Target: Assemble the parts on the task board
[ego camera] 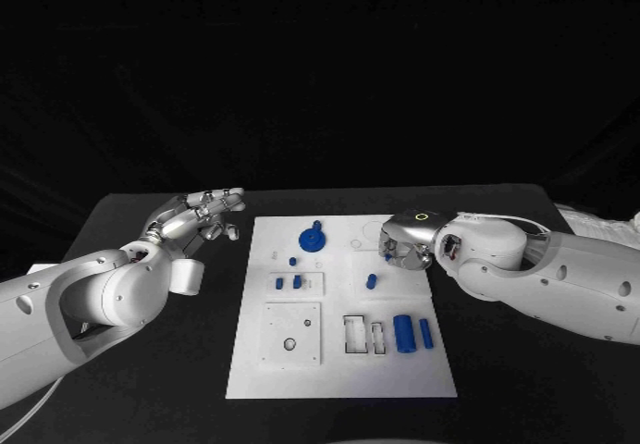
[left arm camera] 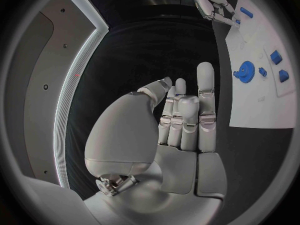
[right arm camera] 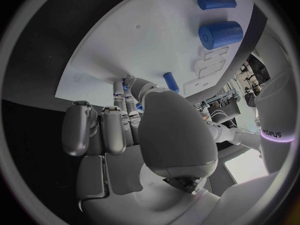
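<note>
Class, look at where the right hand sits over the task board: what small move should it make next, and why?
Probably close the right hand's fingers on the small blue peg between their tips. The hand hovers low over the board with the peg between its fingertips, while the left hand is open, off the board's edge.

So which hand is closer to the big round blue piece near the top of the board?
It's a close call: probably the right hand, over the task board beside the round blue piece. The left hand hovers off the board's edge.
</note>
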Available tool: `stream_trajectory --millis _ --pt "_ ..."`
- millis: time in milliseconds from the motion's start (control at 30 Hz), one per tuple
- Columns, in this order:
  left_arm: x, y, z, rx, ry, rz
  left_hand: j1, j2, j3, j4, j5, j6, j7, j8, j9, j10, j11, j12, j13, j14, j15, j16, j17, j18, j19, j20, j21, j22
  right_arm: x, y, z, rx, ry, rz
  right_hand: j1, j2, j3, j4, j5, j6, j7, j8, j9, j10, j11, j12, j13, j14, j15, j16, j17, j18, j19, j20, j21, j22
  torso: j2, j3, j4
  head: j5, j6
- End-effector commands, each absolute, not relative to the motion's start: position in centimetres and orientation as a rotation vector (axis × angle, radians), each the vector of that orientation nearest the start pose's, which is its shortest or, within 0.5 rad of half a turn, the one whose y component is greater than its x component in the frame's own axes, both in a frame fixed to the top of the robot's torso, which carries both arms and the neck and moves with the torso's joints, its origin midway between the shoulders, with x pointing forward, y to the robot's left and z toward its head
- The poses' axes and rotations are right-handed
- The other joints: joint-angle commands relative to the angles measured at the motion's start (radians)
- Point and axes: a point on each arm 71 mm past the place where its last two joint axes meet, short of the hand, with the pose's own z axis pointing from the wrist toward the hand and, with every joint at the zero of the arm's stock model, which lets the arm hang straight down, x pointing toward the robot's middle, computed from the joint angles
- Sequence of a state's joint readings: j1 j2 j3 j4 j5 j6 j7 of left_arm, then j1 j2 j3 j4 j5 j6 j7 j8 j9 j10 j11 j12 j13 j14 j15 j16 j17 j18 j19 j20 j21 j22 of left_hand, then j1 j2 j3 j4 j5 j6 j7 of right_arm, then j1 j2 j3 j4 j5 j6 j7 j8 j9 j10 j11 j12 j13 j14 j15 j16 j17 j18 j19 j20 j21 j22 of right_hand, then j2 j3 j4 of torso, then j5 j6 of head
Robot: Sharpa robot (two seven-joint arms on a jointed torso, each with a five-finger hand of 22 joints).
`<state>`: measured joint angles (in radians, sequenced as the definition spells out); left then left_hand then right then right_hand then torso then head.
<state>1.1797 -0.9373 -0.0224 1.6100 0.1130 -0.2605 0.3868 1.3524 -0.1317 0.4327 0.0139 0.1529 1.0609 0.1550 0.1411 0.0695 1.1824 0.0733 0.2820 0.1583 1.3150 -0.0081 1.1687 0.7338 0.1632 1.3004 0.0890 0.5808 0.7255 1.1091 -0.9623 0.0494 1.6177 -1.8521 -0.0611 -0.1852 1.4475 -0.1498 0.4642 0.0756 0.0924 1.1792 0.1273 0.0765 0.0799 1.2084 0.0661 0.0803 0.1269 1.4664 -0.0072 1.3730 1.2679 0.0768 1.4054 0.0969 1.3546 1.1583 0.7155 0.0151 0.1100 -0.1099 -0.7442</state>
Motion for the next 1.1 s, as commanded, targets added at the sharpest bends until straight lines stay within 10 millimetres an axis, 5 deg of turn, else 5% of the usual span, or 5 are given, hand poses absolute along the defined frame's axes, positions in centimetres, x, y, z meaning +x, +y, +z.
stream_trajectory --millis 33,267,1100 --pt "47.2 22.9 -17.7 -1.263 1.392 -1.625 0.000 0.003 -0.006 0.001 0.000 -0.008 0.001 0.002 -0.002 -0.009 0.001 0.003 0.001 -0.008 0.000 -0.007 -0.001 0.018 -0.007 0.000 -0.006 -0.001 45.8 -23.0 -20.6 -0.515 1.794 0.304 -0.002 0.016 0.011 -0.004 -0.007 0.012 -0.003 0.004 0.003 0.015 -0.002 -0.002 -0.002 0.052 -0.008 0.008 0.004 0.005 0.008 -0.004 0.003 0.004 0.000 -0.0005 0.0005 -0.001 -0.001" --pt "47.2 22.9 -17.7 -1.266 1.395 -1.619 0.001 0.003 -0.007 0.000 0.000 -0.010 0.002 0.002 -0.002 -0.012 0.001 0.005 0.002 -0.008 0.000 -0.007 -0.002 0.018 -0.007 0.001 -0.007 -0.002 45.7 -22.7 -20.3 -0.508 1.750 0.312 0.005 0.033 0.032 -0.020 -0.022 0.024 -0.006 0.008 0.008 0.032 -0.008 -0.001 -0.007 0.053 -0.014 0.012 0.009 0.004 0.012 -0.010 0.007 0.010 0.000 -0.0003 -0.0001 -0.002 0.002" --pt "47.5 23.3 -18.0 -1.284 1.403 -1.584 0.000 0.005 -0.016 -0.002 0.000 -0.030 0.010 -0.003 -0.003 -0.038 0.009 0.020 0.008 -0.010 0.005 -0.005 -0.005 0.017 -0.007 0.004 -0.012 -0.005 45.2 -22.6 -18.1 -0.450 1.659 0.351 -0.015 0.028 0.036 -0.019 -0.027 0.026 -0.006 0.007 0.010 0.035 -0.007 -0.006 -0.012 0.054 -0.014 0.015 0.011 0.003 0.015 -0.012 0.010 0.014 0.000 -0.0009 0.0005 -0.012 0.001"
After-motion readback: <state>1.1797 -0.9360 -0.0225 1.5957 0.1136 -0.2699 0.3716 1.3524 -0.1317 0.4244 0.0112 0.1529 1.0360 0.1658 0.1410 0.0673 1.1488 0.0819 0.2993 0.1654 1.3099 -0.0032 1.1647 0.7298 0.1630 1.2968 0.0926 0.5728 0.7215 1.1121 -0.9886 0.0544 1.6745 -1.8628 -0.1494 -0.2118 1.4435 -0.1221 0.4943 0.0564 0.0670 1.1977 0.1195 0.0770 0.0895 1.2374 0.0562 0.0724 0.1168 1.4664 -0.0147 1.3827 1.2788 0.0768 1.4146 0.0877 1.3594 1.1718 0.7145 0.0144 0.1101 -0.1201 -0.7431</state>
